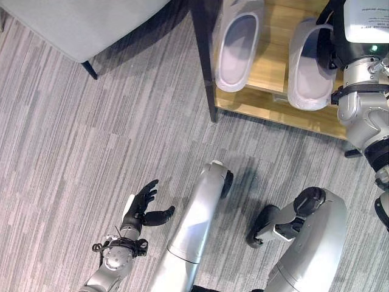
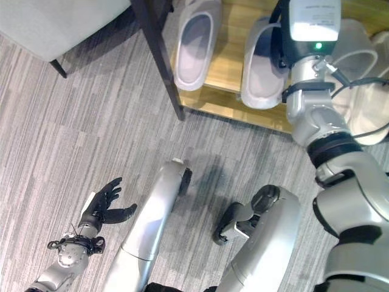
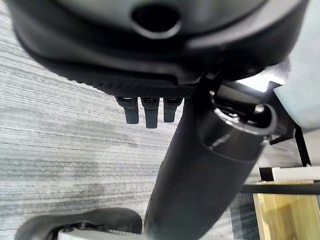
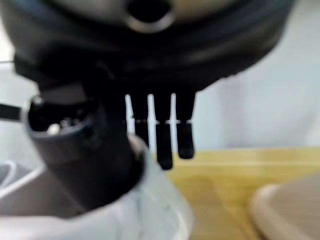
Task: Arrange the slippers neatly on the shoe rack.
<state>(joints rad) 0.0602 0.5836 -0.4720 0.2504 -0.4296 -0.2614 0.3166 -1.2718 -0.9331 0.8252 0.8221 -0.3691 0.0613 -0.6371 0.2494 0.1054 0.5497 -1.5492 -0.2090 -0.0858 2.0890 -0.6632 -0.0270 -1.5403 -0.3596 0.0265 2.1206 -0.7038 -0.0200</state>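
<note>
Grey carpet, wooden shoe rack cut off, left robot hand spread, right robot hand fingers closed on slipper, partly hidden.

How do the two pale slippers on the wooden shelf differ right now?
The left slipper lies free, touched by nothing, while the right slipper has the right hand at it, fingers closed on its rim. The left slipper sits beside the rack's dark post; the right slipper sits further along the shelf. Both are pale, openings up.
</note>
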